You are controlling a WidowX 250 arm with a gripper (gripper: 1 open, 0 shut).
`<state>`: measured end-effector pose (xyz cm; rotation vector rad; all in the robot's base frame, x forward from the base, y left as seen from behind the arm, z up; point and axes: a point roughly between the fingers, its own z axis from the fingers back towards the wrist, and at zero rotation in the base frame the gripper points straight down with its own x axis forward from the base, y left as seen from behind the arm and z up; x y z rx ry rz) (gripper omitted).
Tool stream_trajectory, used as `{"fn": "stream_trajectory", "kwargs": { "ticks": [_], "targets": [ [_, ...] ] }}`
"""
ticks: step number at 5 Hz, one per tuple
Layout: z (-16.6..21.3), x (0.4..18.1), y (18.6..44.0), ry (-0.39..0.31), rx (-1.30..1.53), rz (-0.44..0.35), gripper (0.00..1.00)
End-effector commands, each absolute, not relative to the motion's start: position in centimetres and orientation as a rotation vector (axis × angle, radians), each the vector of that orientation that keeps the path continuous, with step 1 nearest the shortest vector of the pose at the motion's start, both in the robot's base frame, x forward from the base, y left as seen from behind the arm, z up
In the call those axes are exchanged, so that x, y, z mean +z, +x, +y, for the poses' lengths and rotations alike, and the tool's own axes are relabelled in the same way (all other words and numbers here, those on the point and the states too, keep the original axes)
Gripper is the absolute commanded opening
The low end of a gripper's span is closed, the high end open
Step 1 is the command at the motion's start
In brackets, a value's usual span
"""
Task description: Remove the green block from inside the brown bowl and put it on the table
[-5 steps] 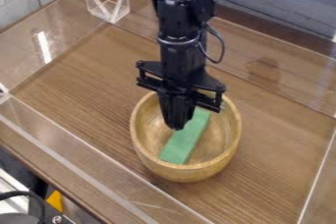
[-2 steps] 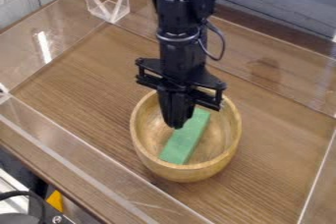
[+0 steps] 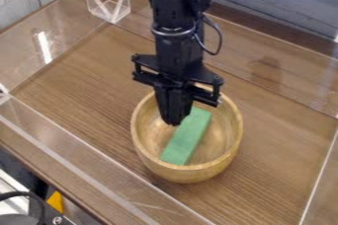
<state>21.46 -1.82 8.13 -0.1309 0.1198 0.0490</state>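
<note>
Left to right. An acrylic stand (image 3: pixel 109 5) sits at the far left corner of the desk (image 3: pixel 93 81), well apart from the work.

At centre, the arm points straight down over the bowl (image 3: pixel 188 140). The tool (image 3: pixel 173 118) reaches just inside the bowl toward the far-left side, its jaws narrow, pressed together with nothing between them.

The block (image 3: pixel 187 140) lies flat in the bowl, running from near front to far right. Its far end is just beside the tool tip. We cannot tell whether they touch.

Change from a second ago: the arm sits slightly higher and further left in view, and the tip has risen only a little and still reads inside the bowl. The block has not shifted.

Our reading: no grasp has been made. The lift came up empty, or the tool was only probing. The task is not yet begun in effect. The next move likely calls for spreading the jaws and straddling the block across its narrow width.

Right of the bowl: bare desk, room for placing.
</note>
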Motion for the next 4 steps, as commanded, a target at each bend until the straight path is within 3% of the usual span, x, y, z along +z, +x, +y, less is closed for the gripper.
{"fn": "stream_trajectory", "kwargs": {
  "ticks": [1, 4],
  "targets": [
    [-1.47, 9.48, 22.25, -0.137, 0.052, 0.058, 0.00],
    [-1.07, 9.40, 21.96, -0.138, 0.058, 0.057, 0.00]
  ]
}}
